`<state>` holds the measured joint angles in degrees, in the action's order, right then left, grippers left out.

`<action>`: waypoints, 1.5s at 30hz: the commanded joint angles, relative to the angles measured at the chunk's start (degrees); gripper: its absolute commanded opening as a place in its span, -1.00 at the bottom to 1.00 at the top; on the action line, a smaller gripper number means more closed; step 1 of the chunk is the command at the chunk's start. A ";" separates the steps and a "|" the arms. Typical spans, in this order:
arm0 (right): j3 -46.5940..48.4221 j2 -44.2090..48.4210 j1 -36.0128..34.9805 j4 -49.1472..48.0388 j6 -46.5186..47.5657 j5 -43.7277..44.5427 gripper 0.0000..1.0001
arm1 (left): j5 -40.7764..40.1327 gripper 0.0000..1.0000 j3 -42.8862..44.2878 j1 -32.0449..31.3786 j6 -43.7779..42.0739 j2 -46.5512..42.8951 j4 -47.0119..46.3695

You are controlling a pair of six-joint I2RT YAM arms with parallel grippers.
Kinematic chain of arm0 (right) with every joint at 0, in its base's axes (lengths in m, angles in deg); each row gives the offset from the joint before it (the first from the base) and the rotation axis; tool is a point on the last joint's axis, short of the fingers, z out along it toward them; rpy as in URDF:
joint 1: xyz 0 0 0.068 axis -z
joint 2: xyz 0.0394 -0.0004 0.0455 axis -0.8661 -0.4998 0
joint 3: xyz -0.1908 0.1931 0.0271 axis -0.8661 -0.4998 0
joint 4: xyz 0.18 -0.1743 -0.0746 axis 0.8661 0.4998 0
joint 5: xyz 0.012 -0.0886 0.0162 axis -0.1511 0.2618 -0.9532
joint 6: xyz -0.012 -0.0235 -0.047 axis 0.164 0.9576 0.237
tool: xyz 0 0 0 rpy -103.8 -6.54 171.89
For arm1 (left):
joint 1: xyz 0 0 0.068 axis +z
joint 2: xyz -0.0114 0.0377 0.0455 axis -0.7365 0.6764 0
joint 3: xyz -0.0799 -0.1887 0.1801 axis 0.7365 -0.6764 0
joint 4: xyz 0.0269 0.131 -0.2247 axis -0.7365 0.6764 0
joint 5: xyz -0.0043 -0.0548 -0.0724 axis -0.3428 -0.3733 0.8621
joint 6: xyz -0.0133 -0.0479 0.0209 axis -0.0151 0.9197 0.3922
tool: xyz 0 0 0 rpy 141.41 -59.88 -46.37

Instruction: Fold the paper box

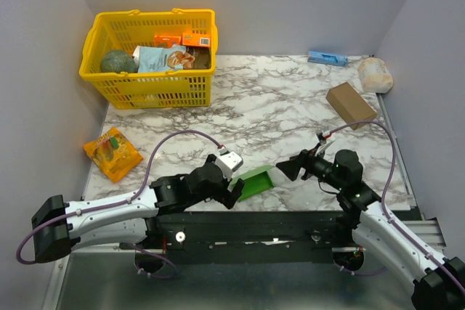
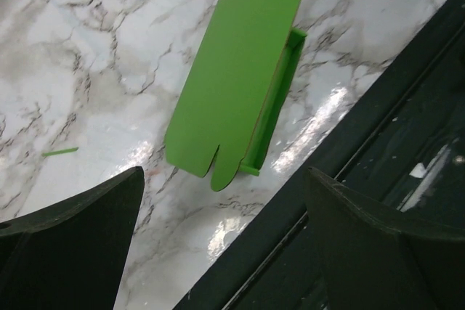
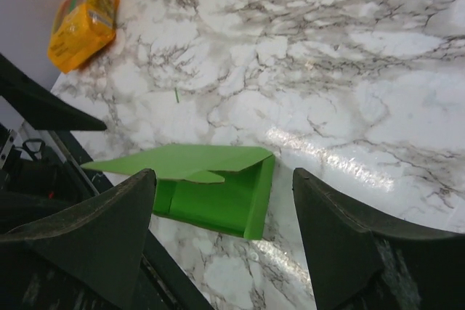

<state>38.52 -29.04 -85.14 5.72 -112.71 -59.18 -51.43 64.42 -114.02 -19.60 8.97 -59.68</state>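
Observation:
The paper box [image 1: 256, 181] is bright green card, partly folded, lying on the marble table at its near edge. Its lid panel [image 3: 182, 161] stands raised over a shallow tray [image 3: 218, 205], and a small rounded tab [image 2: 227, 168] shows at one end. My left gripper [image 1: 234, 191] is just left of the box, open and empty. In the left wrist view the left gripper [image 2: 225, 205] has the box [image 2: 232, 78] ahead of its wide-apart fingers. My right gripper [image 1: 289, 169] is just right of the box. The right gripper [image 3: 224, 201] faces the box's open side, open, holding nothing.
A yellow basket [image 1: 149, 86] with packets stands at the back left. An orange snack bag [image 1: 111, 152] lies at the left edge. A brown cardboard box [image 1: 351, 104], a white roll [image 1: 375, 75] and a blue item [image 1: 327, 57] sit at the back right. A black rail [image 1: 254, 226] borders the near edge.

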 commanded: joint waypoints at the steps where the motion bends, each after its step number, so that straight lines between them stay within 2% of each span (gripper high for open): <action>1: -2.47 -0.04 -0.89 -3.59 1.36 -5.20 0.67 | -8.25 0.96 2.24 -0.82 -1.98 2.76 2.76; 4: -1.41 -2.75 -1.33 -2.80 3.03 -5.02 0.65 | -8.25 0.83 2.85 -0.74 -3.57 4.44 1.88; 5: -1.32 -3.46 -1.42 -2.97 3.55 -5.54 0.65 | -8.34 0.66 3.03 -0.82 -4.09 5.14 1.62; 7: -1.15 -5.39 -1.77 -3.06 4.70 -5.55 0.62 | -8.16 0.52 3.29 -0.82 -4.80 5.58 1.01; 9: -1.50 -6.63 -2.03 -4.73 5.49 -5.37 0.61 | -8.25 0.28 3.03 -0.82 -5.15 5.67 -0.22; 20: -2.03 -16.12 -3.53 -16.75 8.39 -4.14 0.61 | -4.04 -0.66 2.94 -0.74 -9.10 6.90 -3.57; 28: -2.73 -18.94 -3.62 -21.52 12.35 -5.64 0.60 | -2.19 -0.90 2.41 -0.56 -9.99 5.50 -3.83; 29: -2.64 -18.85 -3.53 -22.21 12.78 -5.38 0.60 | -1.75 -1.00 2.41 -0.56 -10.16 5.23 -3.92; 34: -0.19 -17.01 -3.62 -20.12 15.33 -7.83 0.61 | 4.40 -1.00 3.29 -0.65 -11.48 3.04 -3.39; 40: -0.79 -13.32 -3.53 -18.62 15.08 -9.94 0.59 | 7.22 -1.00 5.05 -0.39 -11.83 1.01 -0.85; 43: -0.71 -10.78 -3.62 -17.39 15.16 -9.94 0.49 | 7.04 -1.00 6.02 -0.47 -12.01 1.71 0.47; 45: -0.36 -9.45 -3.62 -15.90 15.07 -10.47 0.29 | 6.87 -1.00 6.28 -0.47 -11.92 2.50 0.83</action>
<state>36.95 -41.12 -88.46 -12.31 -98.64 -67.75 -46.39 68.75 -114.57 -30.77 10.80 -60.51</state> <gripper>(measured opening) 0.699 0.012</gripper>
